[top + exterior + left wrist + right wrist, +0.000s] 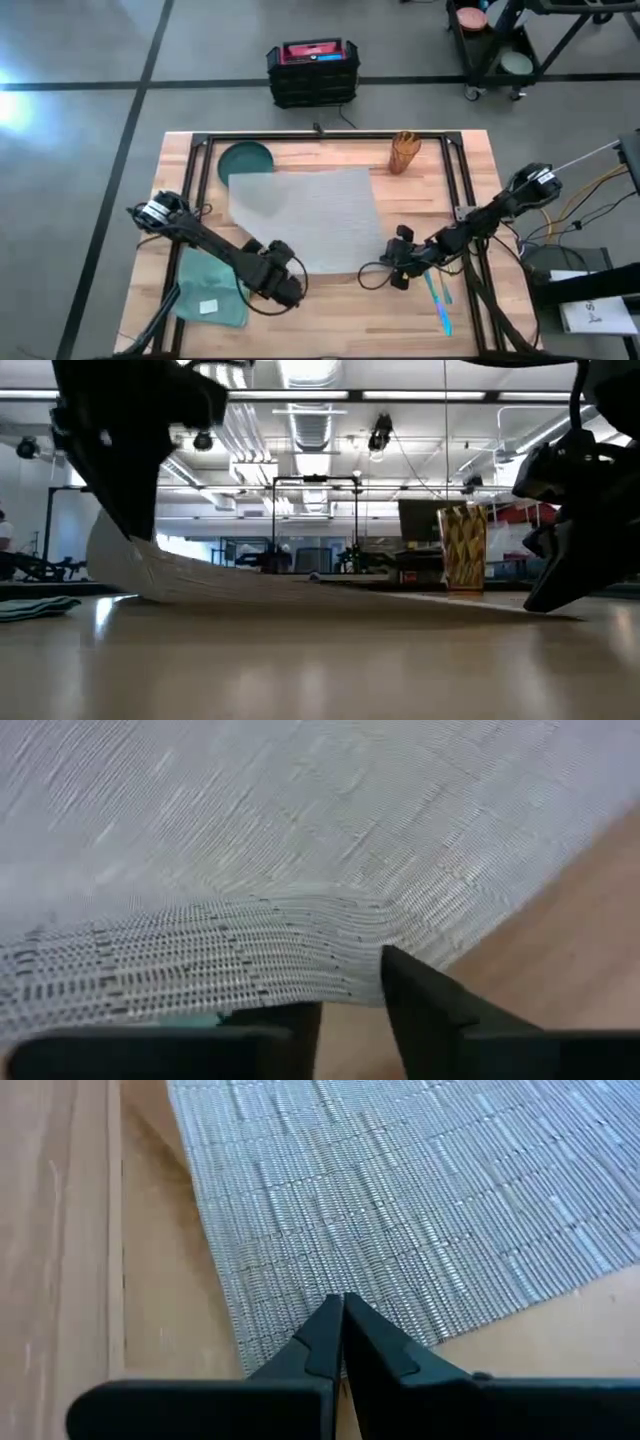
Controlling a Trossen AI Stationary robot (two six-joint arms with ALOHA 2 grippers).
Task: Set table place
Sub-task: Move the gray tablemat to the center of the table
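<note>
The grey woven placemat (305, 212) lies across the middle of the table (330, 330). Its far left corner overlaps the dark green plate (246, 158). My left gripper (288, 285) is at the mat's near left corner, shut on it, and that end stands raised (115, 555) in the low view. My right gripper (398, 268) is shut at the mat's near right corner, which lies flat (500, 608). My left gripper holds the placemat's near left edge (340, 975). One finger is hidden under the cloth and the other finger (425, 1005) shows over it. The edge is buckled and lifted off the table, while the rest of the mat slopes down to the wood. My right gripper has its closed fingertips (330, 1325) on the placemat's right edge (300, 1335), by the near right corner, coming in on a slant from the right side. The fingers hide whether the edge sits between them. That end of the mat lies flat on the table.
A teal napkin (212, 292) with a small white piece on it lies at the near left, beside my left arm. Blue cutlery (438, 302) lies at the near right. A yellow woven cup (404, 152) stands at the far right. A black crate (312, 72) sits on the floor beyond the table.
</note>
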